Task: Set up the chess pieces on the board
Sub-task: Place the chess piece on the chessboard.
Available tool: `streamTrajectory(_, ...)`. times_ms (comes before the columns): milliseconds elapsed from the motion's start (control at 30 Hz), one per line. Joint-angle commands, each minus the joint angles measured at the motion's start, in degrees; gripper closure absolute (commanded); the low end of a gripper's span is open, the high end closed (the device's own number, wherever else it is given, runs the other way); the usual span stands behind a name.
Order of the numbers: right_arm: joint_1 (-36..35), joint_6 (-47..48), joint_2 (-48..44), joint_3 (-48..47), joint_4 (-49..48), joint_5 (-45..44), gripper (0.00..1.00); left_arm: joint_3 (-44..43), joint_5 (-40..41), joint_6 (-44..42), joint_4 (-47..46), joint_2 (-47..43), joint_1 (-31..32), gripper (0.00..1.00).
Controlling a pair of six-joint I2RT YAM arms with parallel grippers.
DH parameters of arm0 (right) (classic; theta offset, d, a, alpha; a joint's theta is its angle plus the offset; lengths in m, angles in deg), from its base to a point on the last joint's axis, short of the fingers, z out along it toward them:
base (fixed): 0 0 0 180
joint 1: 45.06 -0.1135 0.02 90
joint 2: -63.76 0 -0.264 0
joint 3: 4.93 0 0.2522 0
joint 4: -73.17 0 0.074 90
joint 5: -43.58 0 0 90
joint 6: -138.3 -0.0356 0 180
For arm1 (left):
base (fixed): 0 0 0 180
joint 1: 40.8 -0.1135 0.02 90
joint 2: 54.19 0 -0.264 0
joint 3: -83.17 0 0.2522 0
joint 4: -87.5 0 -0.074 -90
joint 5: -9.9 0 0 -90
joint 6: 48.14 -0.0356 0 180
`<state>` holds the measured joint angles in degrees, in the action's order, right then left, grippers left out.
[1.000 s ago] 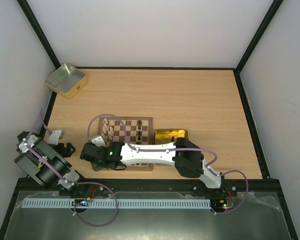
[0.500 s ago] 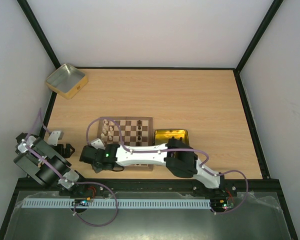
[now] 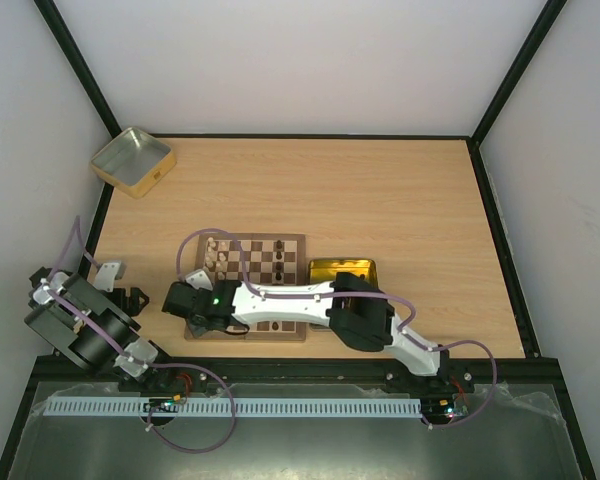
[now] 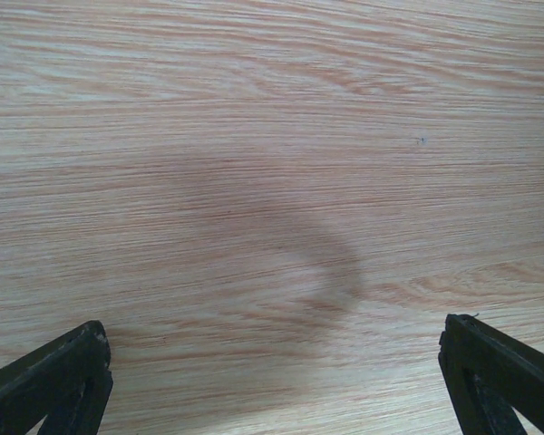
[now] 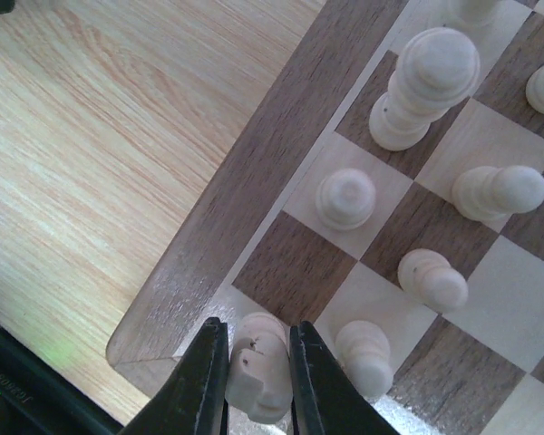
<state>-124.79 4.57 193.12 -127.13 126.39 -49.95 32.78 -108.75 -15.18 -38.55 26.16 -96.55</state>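
Observation:
The board [image 3: 255,238] lies near the table's front edge, left of centre, with cream and dark pieces on it. My right gripper [image 3: 178,299] reaches over its near left corner. In the right wrist view the right gripper [image 5: 256,331] is shut on a cream notched piece [image 5: 258,381] over the corner light square, beside the brown rim [image 5: 227,199]. I cannot tell if it touches the square. Other cream pieces [image 5: 344,198] stand on nearby squares. My left gripper [image 3: 132,298] is open and empty left of the board, over bare table [image 4: 276,362].
A yellow-gold tin [image 3: 342,270] sits against the board's right side, partly under my right arm. A gold-sided square tin [image 3: 131,160] stands at the far left corner. Black frame rails run along the table's edges.
My right gripper has moved lower over the board's corner, the cream piece still in it. The left arm has barely moved.

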Motion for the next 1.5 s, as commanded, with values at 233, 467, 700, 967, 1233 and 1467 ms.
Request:
streamTrajectory(233,1.79,1.6,2.19,-3.42,-0.06,-0.72,0.88,1.38,2.63,-0.62,-0.85,4.23,-0.59,0.01)
streamTrajectory(467,2.04,1.8,2.6,-3.74,0.07,-0.09,0.88,1.04,2.5,-0.62,-0.83,4.88,-0.59,0.01)
streamTrajectory(700,2.05,2.06,2.82,-3.88,0.33,0.28,0.82,0.57,2.04,-0.45,-0.48,5.65,-0.59,0.01)
streamTrajectory(967,2.07,1.98,3.09,-4.74,0.43,0.16,0.8,1.49,2.19,-0.67,-0.93,5.51,-0.59,0.01)
streamTrajectory(1233,2.16,1.98,3.35,-5.18,0.66,-0.17,0.81,2.43,2.38,-0.97,-1.28,5.34,-0.67,0.01)
streamTrajectory(1467,2.2,1.92,3.35,-5.11,0.7,-0.47,0.83,2.43,2.37,-1.16,-1.3,5.34,-0.86,0.01)
